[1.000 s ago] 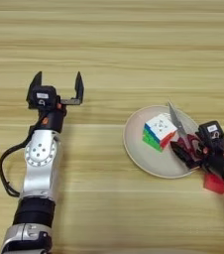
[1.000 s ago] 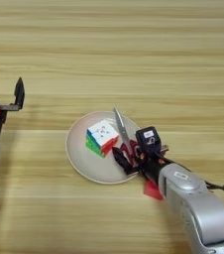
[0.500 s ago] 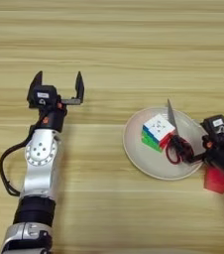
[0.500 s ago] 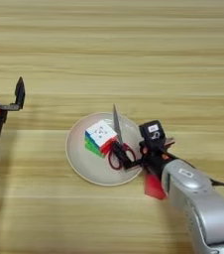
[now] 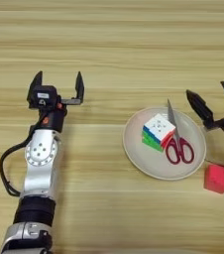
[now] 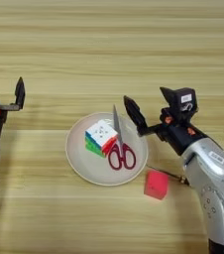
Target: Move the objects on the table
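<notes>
While the striped tan table (image 5: pixel 109 44) carried a plate (image 5: pixel 151 166), white-faced cube (image 5: pixel 157 131) touched red-handled scissors (image 5: pixel 177 144); both end effectors (image 5: pixel 57 87) (image 6: pixel 151 110) gaped.

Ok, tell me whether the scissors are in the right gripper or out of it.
Out: the scissors lie on the plate against the cube; the right gripper is open, empty.

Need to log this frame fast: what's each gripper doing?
Left gripper: open, empty, over bare table.
Right gripper: open, empty, just right of the plate.
</notes>
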